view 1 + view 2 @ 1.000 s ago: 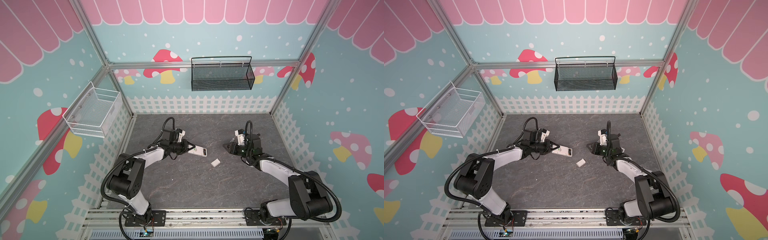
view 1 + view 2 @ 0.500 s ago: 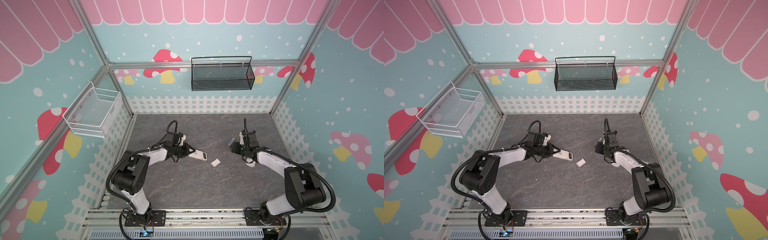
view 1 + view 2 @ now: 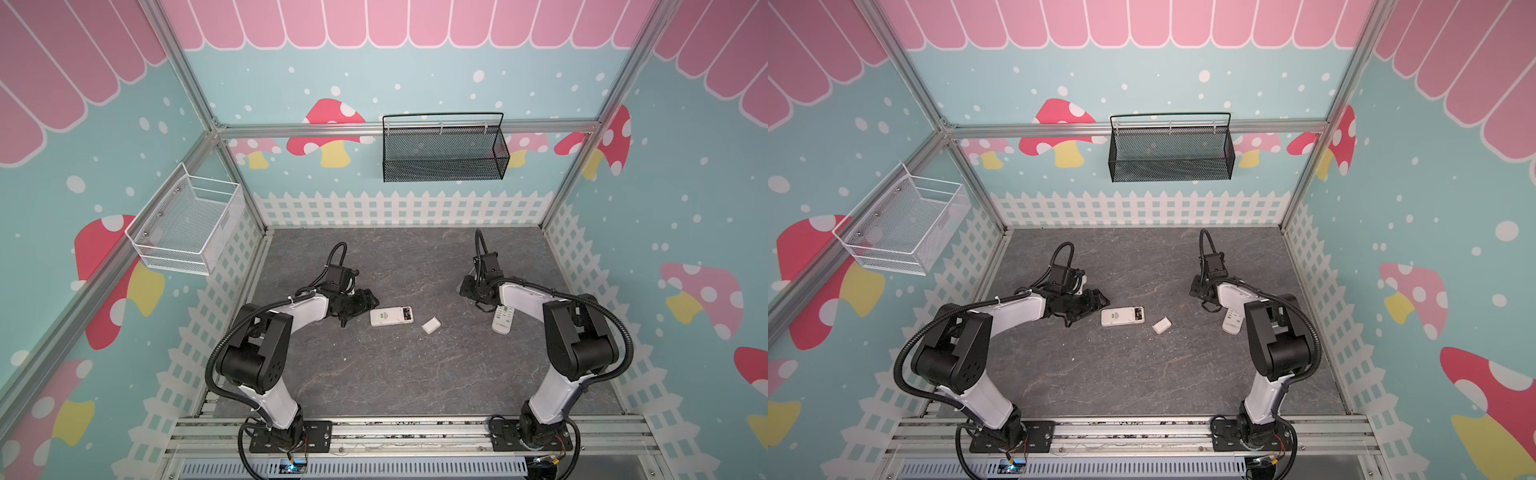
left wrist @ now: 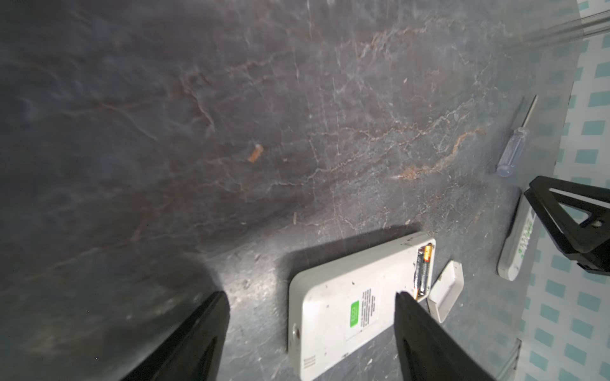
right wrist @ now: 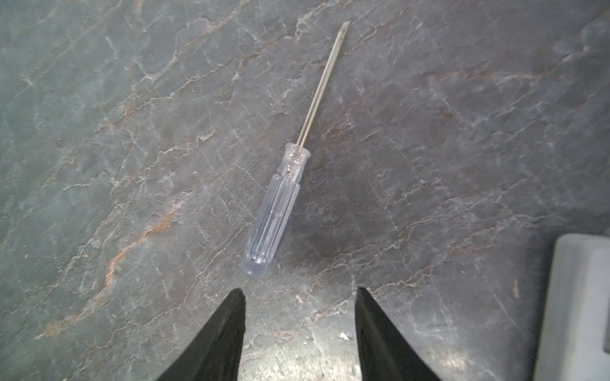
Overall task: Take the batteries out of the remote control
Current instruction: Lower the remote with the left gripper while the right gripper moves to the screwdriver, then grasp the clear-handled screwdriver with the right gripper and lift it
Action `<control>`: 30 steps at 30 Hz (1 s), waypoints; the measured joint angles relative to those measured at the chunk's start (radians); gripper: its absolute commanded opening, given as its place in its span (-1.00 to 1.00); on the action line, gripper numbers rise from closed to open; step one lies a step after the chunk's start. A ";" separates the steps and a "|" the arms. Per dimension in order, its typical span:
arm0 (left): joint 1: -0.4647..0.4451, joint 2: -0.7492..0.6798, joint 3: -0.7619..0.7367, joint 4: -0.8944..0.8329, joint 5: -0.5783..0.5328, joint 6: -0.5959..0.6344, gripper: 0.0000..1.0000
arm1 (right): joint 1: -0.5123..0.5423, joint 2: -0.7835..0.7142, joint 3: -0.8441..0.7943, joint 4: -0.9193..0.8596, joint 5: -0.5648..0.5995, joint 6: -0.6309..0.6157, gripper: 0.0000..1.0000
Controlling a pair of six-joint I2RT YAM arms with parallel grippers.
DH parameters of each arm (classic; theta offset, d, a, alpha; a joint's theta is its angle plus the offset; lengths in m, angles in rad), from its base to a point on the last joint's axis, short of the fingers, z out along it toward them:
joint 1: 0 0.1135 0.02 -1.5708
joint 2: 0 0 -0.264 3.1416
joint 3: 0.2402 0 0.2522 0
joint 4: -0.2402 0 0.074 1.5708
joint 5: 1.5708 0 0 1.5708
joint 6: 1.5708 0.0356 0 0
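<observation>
Left gripper released, at the remote mid-frame in both top views; batteries sit exposed in its open bay. Right gripper empty, jaws apart, facing the screwdriver, for prying, I'd guess.

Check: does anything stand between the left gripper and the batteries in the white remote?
Nothing visible does. The batteries lie exposed in the open compartment of the remote; the cover lies off beside it. The left gripper stands open near the remote's other end.
</observation>
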 measured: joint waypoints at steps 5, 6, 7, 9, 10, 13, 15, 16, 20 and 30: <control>0.023 -0.059 0.018 -0.028 -0.031 0.045 1.00 | 0.000 0.054 0.048 -0.019 0.019 0.008 0.00; 0.027 -0.069 0.030 -0.036 -0.034 0.060 1.00 | 0.001 0.063 0.057 -0.022 0.021 0.008 0.02; 0.032 -0.079 0.041 -0.041 -0.038 0.075 1.00 | 0.001 0.071 0.065 -0.024 0.023 0.008 0.05; 0.044 -0.100 0.057 -0.045 -0.044 0.097 1.00 | 0.002 0.083 0.081 -0.029 0.024 0.009 0.09; 0.052 -0.111 0.064 -0.048 -0.045 0.106 1.00 | 0.002 0.089 0.090 -0.032 0.024 0.009 0.09; 0.082 -0.137 0.075 -0.053 -0.045 0.124 1.00 | 0.005 0.109 0.126 -0.040 0.026 0.010 0.09; 0.098 -0.147 0.077 -0.056 -0.045 0.131 1.00 | 0.008 0.133 0.153 -0.042 0.030 0.010 0.06; 0.107 -0.152 0.077 -0.057 -0.045 0.132 1.00 | 0.009 0.148 0.169 -0.045 0.032 0.010 0.04; 0.122 -0.158 0.077 -0.060 -0.043 0.139 1.00 | 0.015 0.200 0.212 -0.053 0.044 0.007 -0.08; 0.136 -0.166 0.098 -0.079 -0.029 0.171 1.00 | 0.047 0.219 0.232 -0.070 0.087 -0.001 -0.63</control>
